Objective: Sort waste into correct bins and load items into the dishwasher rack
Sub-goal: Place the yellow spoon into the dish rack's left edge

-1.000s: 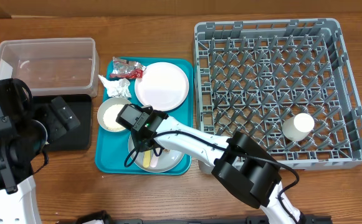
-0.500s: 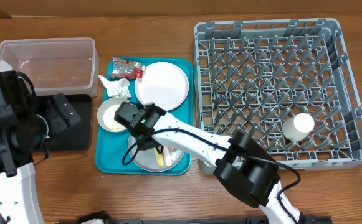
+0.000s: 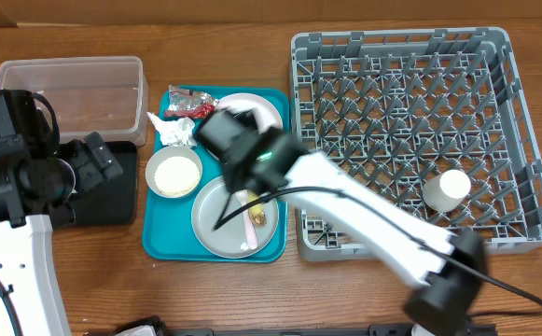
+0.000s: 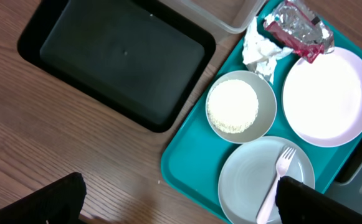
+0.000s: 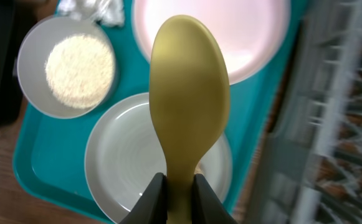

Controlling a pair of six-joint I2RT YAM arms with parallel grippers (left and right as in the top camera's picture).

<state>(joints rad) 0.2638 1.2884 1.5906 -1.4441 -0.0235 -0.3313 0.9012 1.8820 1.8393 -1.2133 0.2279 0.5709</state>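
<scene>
Over the table from above, the rack (image 3: 401,121) fills the right side, one cup (image 3: 448,189) sitting among its pegs near the front right. Just left of it, the teal tray (image 3: 159,238) carries the white plate (image 3: 257,107) at the back and the grey plate (image 3: 213,224) at the front. The bowl (image 3: 174,174) of rice (image 3: 174,175) is on its left, with the napkin (image 3: 173,131) and wrapper (image 3: 188,103) at the back corner. A fork (image 3: 251,235) and a small brown scrap (image 3: 259,218) lie on the grey plate. The right arm (image 3: 345,201) streaks across the tray in a blur, and I can't read its grip from up here. Far left is the tub (image 3: 70,89), with the black tray (image 3: 121,201) touching its front and the left gripper (image 3: 98,166) hanging over that tray.

Left wrist now: the jaws are spread wide, a finger at each bottom corner, wood and teal tray between them. The fork lies on the grey plate, tines toward the white plate.

Right wrist: the right gripper (image 5: 179,186) is pinched narrow on the spoon (image 5: 187,93) by its handle. The spoon is up in the air, its scoop pointing away over both plates, and the rack is a blur on the right.
</scene>
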